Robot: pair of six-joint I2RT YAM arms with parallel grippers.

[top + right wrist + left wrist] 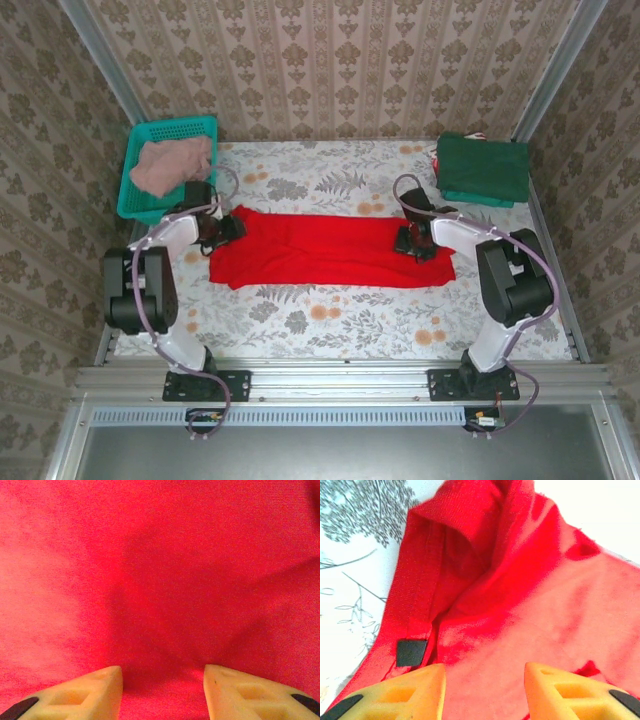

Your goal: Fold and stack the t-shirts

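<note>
A bright red t-shirt (330,250) lies folded into a long strip across the middle of the table. My left gripper (222,230) sits low over its left end, at the collar. In the left wrist view the gripper (485,690) is open over the red t-shirt (545,605), near a small black neck label (411,652). My right gripper (412,242) rests over the strip's right end. In the right wrist view it (162,690) is open, with flat red cloth (160,570) under it. A dusty pink t-shirt (170,165) lies crumpled. Dark green folded t-shirts (483,168) sit stacked at the back right.
The teal mesh basket (175,125) holding the pink shirt stands at the back left corner. Metal frame rails (340,375) run along the near edge, and patterned walls close the back and sides. Floral tablecloth (330,315) shows in front of the red strip.
</note>
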